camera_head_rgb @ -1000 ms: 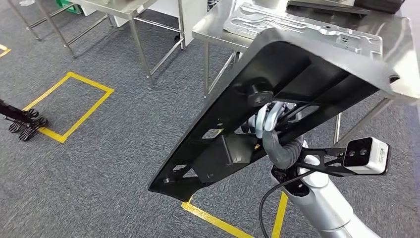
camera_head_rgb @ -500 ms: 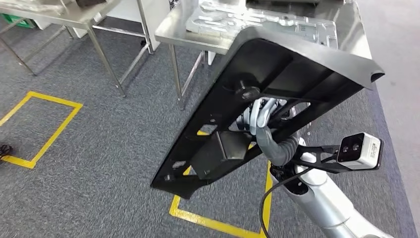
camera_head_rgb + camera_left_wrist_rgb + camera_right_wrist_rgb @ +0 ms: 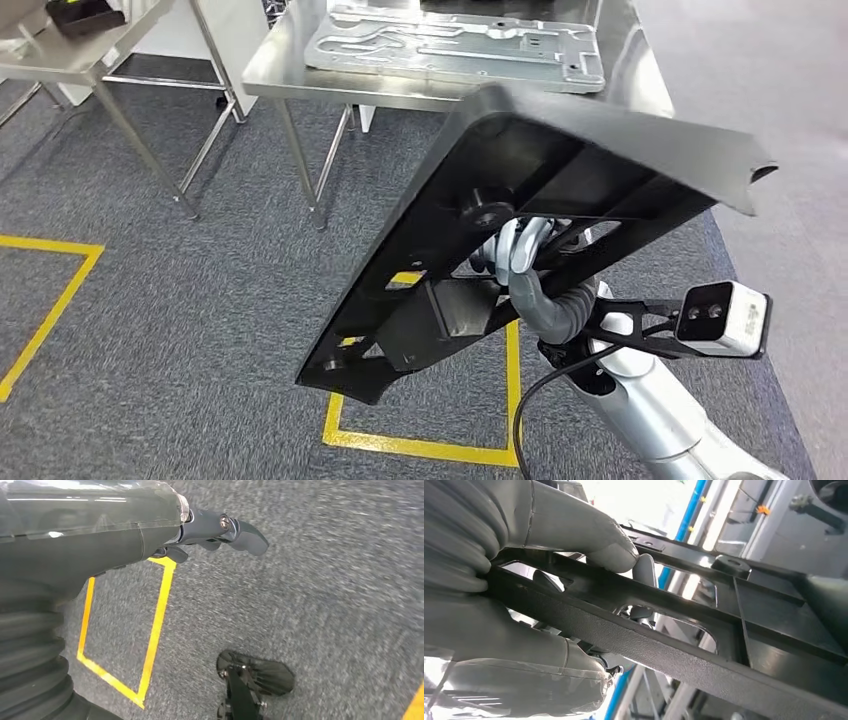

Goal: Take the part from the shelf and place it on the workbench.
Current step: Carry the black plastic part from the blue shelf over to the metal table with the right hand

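The right hand [image 3: 520, 250] gripped a rib on the underside of the black part [image 3: 540, 210], carried in the air above the carpet, short of the tabletop [image 3: 640, 70]. The left hand [image 3: 220, 530] hung over the floor with nothing in it, fingers loosely apart. The part's long axis ran diagonally, its low end toward the robot and its high end slanting up toward the tabletop. Held off-centre, the part could twist in the grip, or its leading edge could strike the metal plate [image 3: 455, 42] lying there.
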